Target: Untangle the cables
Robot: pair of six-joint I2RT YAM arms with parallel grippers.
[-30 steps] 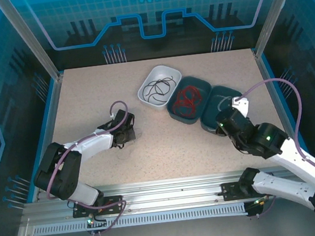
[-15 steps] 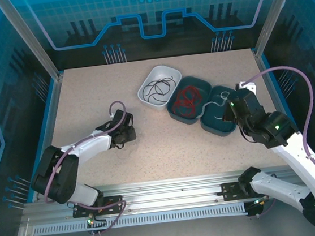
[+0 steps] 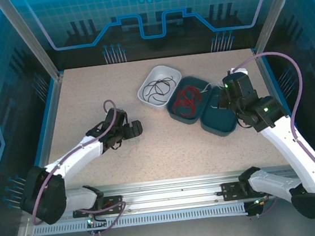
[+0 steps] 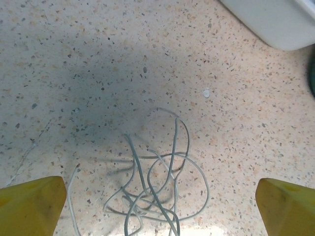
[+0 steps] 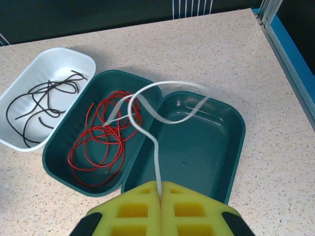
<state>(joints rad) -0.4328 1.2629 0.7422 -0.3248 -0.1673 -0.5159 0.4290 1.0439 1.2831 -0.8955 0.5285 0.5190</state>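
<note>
Opened wide since earlier, the left gripper hangs empty over tangled thin pale wires, lower centre; the right gripper pinches a thin white cable above the rightmost dark-teal plastic tray.

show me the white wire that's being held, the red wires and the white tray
white wire point(image 5: 157, 167), right wrist view, straight stretch near its gripped end
red wires point(image 5: 101, 130), right wrist view, middle of the loops
white tray point(image 5: 59, 61), right wrist view, bare floor at its far end
</note>
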